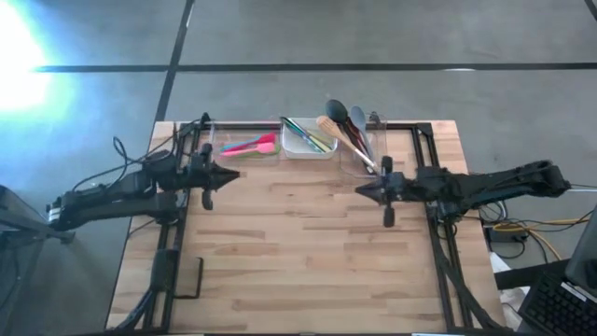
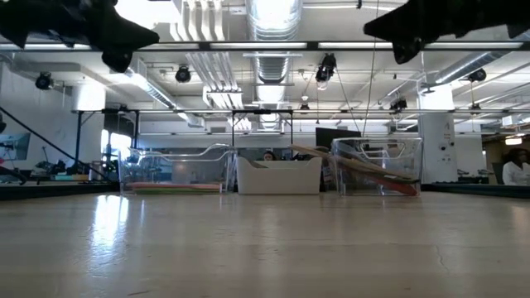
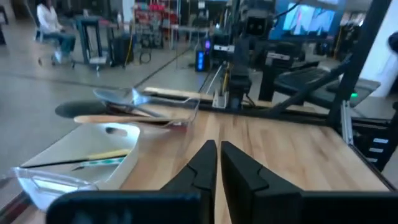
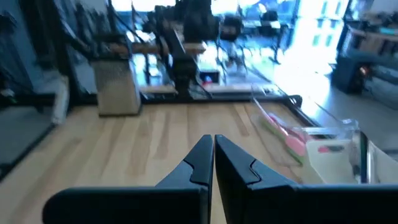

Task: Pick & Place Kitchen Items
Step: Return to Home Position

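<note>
Mid-table: left gripper (image 1: 233,175) and right gripper (image 1: 358,191) raised above wooden table (image 1: 298,261), tips facing, well apart. Both pinched closed, holding nothing. Back edge: pink spatulas (image 1: 252,146) in left clear bin (image 2: 174,165), green utensils (image 1: 315,140) in white tub (image 2: 279,178), black ladle (image 1: 336,112) and wooden spatula (image 1: 328,124) leaning in right clear bin (image 2: 377,157).

The 2 arms point inward, left pincer (image 1: 229,175) and right pincer (image 1: 362,190) both closed.

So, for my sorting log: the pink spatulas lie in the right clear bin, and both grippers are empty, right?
No: the high view shows the pink spatulas in the left clear bin. The left gripper and right gripper are indeed empty.
</note>
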Tool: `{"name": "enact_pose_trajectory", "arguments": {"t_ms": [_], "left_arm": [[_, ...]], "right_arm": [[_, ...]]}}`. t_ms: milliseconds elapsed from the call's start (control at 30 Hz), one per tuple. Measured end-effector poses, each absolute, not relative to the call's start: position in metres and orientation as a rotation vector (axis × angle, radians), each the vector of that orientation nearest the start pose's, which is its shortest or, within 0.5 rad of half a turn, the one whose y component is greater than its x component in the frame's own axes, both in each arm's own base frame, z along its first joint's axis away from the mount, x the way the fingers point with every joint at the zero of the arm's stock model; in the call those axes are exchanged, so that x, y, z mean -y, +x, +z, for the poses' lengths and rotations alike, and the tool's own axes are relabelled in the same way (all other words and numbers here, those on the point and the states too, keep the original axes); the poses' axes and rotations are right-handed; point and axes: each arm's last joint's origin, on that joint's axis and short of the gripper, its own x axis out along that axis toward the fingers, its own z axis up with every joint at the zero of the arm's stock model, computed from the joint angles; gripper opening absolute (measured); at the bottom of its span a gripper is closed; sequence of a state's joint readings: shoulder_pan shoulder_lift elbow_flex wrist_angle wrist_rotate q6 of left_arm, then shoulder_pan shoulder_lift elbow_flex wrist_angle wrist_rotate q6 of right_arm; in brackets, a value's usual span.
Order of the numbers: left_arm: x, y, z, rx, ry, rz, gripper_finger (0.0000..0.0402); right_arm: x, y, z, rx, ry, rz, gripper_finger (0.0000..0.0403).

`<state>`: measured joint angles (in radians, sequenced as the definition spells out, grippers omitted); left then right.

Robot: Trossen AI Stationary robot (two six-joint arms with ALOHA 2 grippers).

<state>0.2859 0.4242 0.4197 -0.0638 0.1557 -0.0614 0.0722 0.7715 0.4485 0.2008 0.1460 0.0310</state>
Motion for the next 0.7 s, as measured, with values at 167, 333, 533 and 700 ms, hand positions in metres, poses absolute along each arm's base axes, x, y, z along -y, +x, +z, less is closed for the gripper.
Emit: {"name": "enact_pose_trajectory", "arguments": {"t_ms": [167,333,533,700], "left_arm": [[-0.025,0.122,0.237,-0.066,-0.077,0.109,0.0005],[-0.019,0.124,0.218,-0.092,-0.036,0.158,0.0005],[-0.017,0.122,0.208,-0.089,0.041,0.168,0.0007],[-0.017,0.122,0.203,-0.109,0.040,0.168,0.0015]], "right_arm": [[0.000,0.151,0.243,-0.043,0.045,-0.062,0.0008],[0.005,0.129,0.226,0.016,0.069,-0.003,0.0008],[0.005,0.114,0.203,0.060,0.057,-0.008,0.0008],[0.005,0.109,0.187,0.070,0.014,-0.012,0.0008]]}}
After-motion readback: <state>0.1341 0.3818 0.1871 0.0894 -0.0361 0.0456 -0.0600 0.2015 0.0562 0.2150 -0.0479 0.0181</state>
